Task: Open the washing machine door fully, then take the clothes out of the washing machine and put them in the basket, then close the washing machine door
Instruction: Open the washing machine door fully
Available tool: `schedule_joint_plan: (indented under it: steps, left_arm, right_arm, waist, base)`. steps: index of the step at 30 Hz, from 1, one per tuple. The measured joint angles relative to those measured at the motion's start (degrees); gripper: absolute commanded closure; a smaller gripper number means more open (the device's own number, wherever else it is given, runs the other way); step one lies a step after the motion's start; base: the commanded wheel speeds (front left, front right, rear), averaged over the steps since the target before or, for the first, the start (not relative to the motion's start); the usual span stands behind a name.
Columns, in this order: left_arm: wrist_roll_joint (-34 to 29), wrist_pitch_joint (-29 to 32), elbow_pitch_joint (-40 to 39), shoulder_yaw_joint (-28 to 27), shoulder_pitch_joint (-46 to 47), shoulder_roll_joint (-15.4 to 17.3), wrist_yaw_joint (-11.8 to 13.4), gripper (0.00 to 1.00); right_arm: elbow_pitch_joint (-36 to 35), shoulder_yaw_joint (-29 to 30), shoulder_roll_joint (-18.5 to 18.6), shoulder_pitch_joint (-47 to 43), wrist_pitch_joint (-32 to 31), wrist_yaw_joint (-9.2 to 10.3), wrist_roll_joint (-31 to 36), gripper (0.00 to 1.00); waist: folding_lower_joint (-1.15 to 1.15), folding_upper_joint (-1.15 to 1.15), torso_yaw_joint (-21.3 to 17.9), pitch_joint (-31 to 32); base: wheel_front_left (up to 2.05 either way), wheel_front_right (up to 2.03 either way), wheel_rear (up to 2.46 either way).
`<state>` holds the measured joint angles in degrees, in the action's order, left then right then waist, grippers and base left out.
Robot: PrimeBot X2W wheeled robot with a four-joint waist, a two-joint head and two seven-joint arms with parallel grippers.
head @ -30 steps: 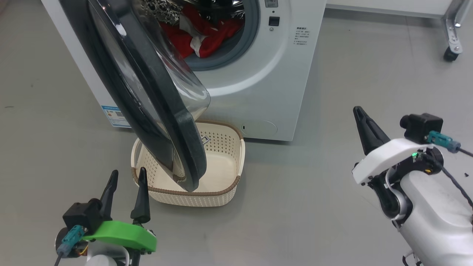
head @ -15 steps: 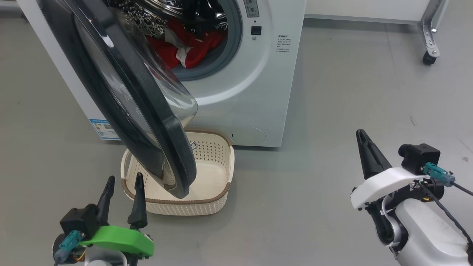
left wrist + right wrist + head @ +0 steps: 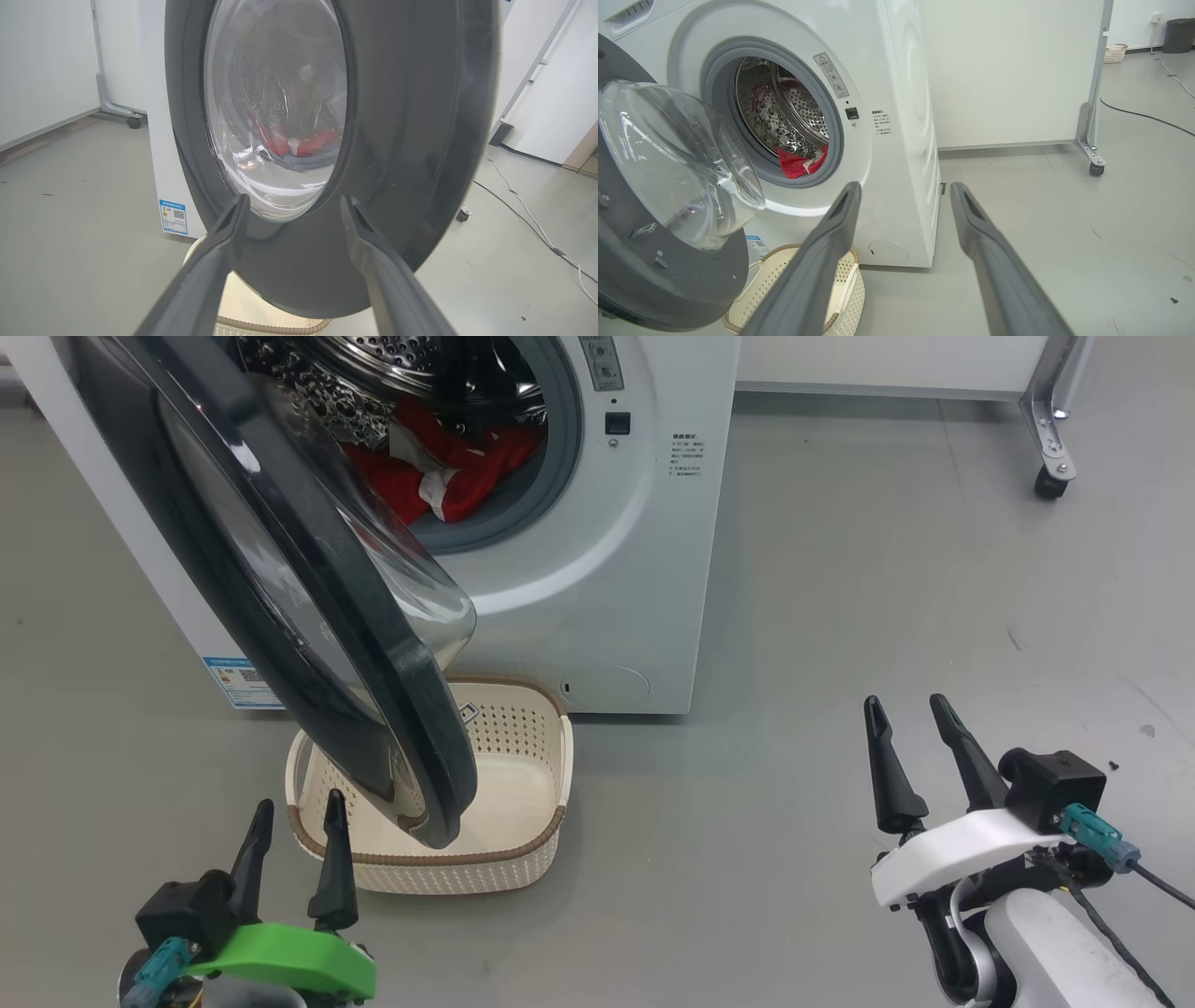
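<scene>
Since the washing machine door (image 3: 425, 737) stands half-swung over the basket (image 3: 448, 877), at eight o'clock from the clothes (image 3: 467, 476), its rim is best pushed wide toward nine o'clock. One door, one basket and one heap of clothes are counted; the left tool (image 3: 299, 803) and the right tool (image 3: 906, 702) are spread and empty.

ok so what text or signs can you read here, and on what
Nothing reads as words.
Blue label low on the big white washing machine: too small.
Black print lines on its front: too small.
Pale sticker above that print: warning triangle, rest blurred.
</scene>
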<state>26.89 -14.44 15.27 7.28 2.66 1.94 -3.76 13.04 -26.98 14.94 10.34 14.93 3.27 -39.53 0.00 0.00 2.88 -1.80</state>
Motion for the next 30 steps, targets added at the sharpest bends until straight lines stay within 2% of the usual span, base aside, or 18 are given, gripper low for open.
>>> schedule_joint_plan:
  steps: [19,30]
  left_arm:
    - [-0.43,0.00,-0.48,-0.12,-0.12,0.00,-0.05,0.00]
    - [-0.42,0.00,-0.65,-0.48,-0.12,0.00,-0.05,0.00]
  right_arm:
    - [-3.66,2.49,-2.09,-5.27,0.00,0.33,5.53,0.00]
    - [-4.31,4.42,-3.02,-6.42,0.00,-0.29,7.44,0.00]
  waist:
    - [0.00,0.00,-1.21,-0.83]
    - [0.00,0.00,-1.42,-1.44]
  base:
    - [0.00,0.00,0.00]
    - [0.00,0.00,0.00]
